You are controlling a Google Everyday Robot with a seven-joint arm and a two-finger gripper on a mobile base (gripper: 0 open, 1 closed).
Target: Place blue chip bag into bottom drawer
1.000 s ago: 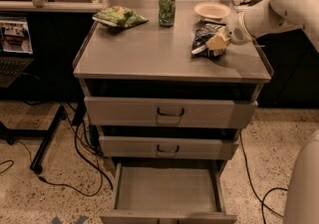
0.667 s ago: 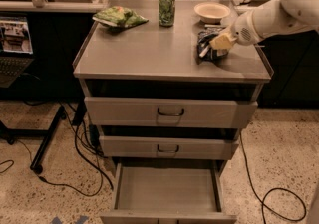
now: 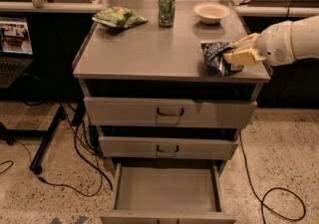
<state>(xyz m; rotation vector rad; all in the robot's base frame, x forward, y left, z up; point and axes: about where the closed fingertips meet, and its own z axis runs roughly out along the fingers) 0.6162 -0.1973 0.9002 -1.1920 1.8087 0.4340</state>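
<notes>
I see my gripper at the right front corner of the cabinet top. Its two fingers pinch the blue chip bag, so the bag is up there at that corner. The bottom drawer is pulled open down low, well apart from the bag.

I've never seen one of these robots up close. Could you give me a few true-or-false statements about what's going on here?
1. The bottom drawer is pulled open. True.
2. The blue chip bag already lies in that drawer. False: it is at the right front of the cabinet top, held by the gripper.
3. A green can stands upright on the cabinet top. True.
4. The bowl sits on the floor. False: it is on the cabinet top, right of the can.
5. The green chip bag lies at the back left. True.
</notes>
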